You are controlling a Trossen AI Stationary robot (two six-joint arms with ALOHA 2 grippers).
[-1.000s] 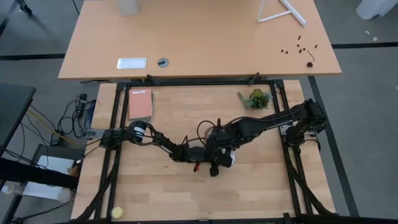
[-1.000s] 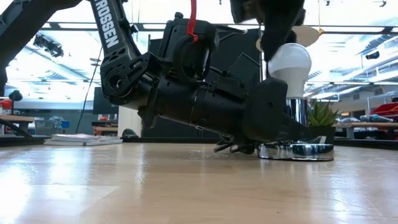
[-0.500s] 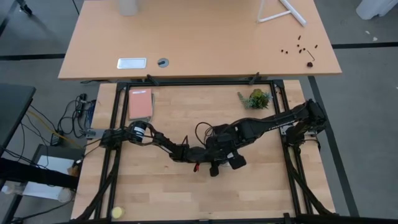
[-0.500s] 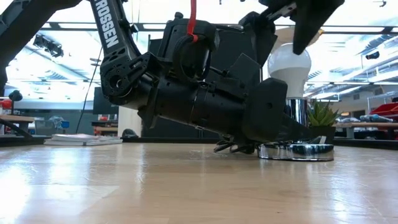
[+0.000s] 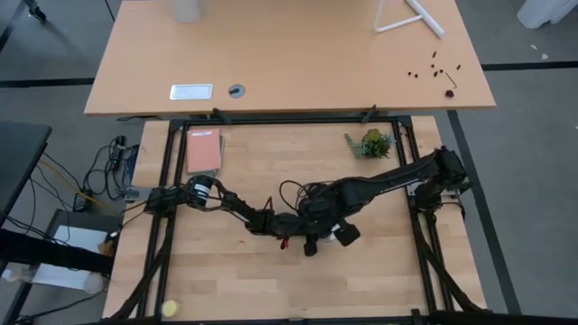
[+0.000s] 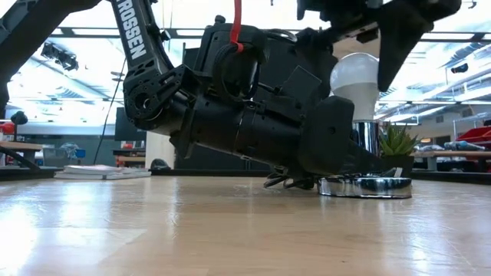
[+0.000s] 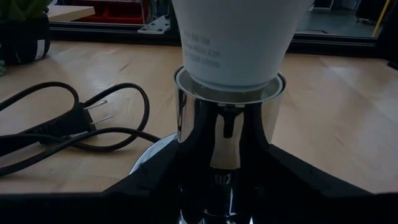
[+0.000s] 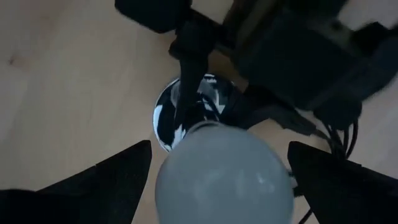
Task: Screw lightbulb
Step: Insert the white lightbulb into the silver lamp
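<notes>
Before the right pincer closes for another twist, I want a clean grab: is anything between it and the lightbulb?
Nothing visible. The right pincer hangs open above the lightbulb, fingers either side. The left pincer grips the chrome socket lower down.
</notes>
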